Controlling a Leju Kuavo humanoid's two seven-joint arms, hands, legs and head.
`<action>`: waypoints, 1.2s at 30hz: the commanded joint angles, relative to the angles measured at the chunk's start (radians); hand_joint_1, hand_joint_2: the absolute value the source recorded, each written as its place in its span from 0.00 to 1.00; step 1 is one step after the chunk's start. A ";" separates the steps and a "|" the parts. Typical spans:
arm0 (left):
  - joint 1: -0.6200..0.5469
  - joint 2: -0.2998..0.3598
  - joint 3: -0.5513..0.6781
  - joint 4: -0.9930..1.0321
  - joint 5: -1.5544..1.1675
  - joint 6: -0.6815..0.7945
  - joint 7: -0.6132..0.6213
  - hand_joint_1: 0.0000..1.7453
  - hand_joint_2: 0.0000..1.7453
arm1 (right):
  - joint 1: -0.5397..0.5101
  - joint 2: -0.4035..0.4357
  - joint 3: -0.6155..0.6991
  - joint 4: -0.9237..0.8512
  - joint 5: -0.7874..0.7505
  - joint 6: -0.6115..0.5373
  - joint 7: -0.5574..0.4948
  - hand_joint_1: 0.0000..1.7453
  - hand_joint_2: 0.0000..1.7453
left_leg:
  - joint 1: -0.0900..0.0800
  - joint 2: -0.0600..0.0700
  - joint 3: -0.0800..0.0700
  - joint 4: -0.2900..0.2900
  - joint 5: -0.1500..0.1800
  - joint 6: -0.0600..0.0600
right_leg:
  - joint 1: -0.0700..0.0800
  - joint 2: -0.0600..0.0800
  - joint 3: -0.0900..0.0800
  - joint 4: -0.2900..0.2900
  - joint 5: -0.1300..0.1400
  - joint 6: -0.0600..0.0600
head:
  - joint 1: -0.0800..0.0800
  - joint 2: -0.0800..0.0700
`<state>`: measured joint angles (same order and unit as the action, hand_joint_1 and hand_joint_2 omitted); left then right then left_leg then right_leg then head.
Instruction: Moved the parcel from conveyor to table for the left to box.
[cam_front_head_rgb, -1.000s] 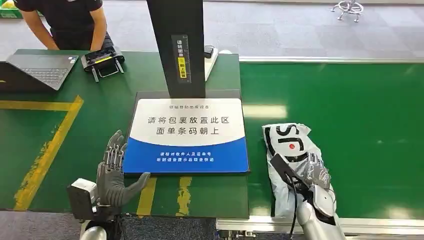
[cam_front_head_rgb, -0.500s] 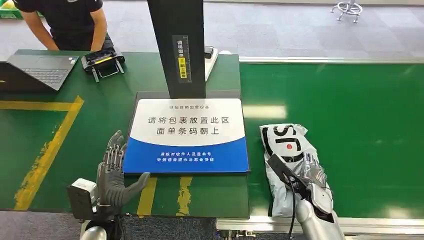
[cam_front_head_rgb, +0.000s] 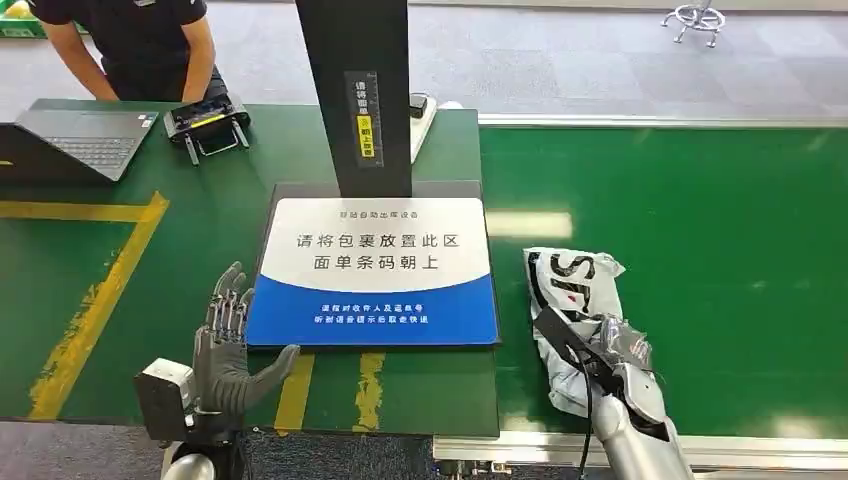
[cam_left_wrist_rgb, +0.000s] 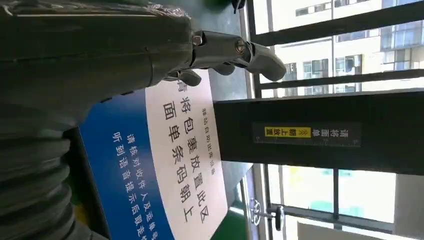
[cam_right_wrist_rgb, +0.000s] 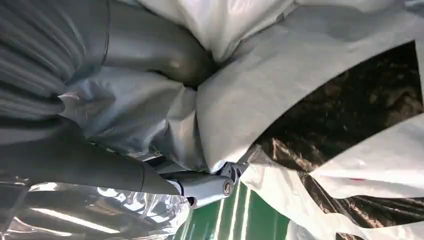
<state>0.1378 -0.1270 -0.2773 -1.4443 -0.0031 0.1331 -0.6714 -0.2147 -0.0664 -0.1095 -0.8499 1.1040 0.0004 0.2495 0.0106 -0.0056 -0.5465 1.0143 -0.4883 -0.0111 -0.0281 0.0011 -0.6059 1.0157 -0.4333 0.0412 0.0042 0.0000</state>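
Left robot hand (cam_front_head_rgb: 228, 345): released and holding nothing, fingers spread, above the bench (cam_front_head_rgb: 130, 290) just beside the near left corner of the pad (cam_front_head_rgb: 372, 270).
Pad: blue and white, flat on the bench in front of the dark post (cam_front_head_rgb: 352, 95); nothing lay on it.
Parcel (cam_front_head_rgb: 572, 300): a crumpled white and black bag on the green conveyor (cam_front_head_rgb: 720, 250), just right of the pad.
Right robot hand (cam_front_head_rgb: 620, 345): clasped around the parcel's near end; the right wrist view showed its fingers (cam_right_wrist_rgb: 150, 50) sunk into folds of film.
Risk, slip: the grip looked to be on loose film only, so the contents could sag or slide out on lifting.
Risk, snag: the parcel's free end could drag on the seam between conveyor and bench, or on the pad's raised edge.
Risk, placement: it could land short of the pad, or fall against the post.
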 joint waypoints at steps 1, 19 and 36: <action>-0.017 0.027 -0.012 0.049 0.000 0.004 0.000 0.00 1.00 | 0.053 -0.002 -0.005 0.048 -0.016 0.008 -0.001 1.00 1.00 | 0.001 -0.003 0.000 -0.003 0.002 0.000 | 0.001 -0.004 0.002 -0.003 0.001 -0.003 | 0.000 0.000; -0.005 0.014 0.003 0.020 -0.038 -0.051 0.013 0.00 1.00 | 0.134 0.020 -0.091 -0.282 -0.044 -0.354 -0.136 1.00 1.00 | -0.001 0.000 -0.004 -0.001 0.001 0.000 | -0.001 -0.001 -0.004 0.000 0.001 -0.003 | 0.000 0.000; -0.044 -0.028 -0.002 0.026 -0.090 -0.112 0.042 0.00 1.00 | 0.201 0.002 -0.169 -0.474 -0.051 -0.375 -0.219 1.00 1.00 | 0.000 0.000 -0.007 -0.002 0.001 0.000 | 0.000 -0.001 -0.006 -0.001 0.001 -0.003 | 0.000 0.000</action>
<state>0.1154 -0.1541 -0.2815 -1.4504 -0.0931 0.0259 -0.6359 -0.0232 -0.0771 -0.2491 -1.2886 1.0513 -0.3750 0.0317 0.0103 -0.0053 -0.5535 1.0142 -0.4883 -0.0110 -0.0289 0.0015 -0.6126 1.0157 -0.4331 0.0414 0.0042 0.0000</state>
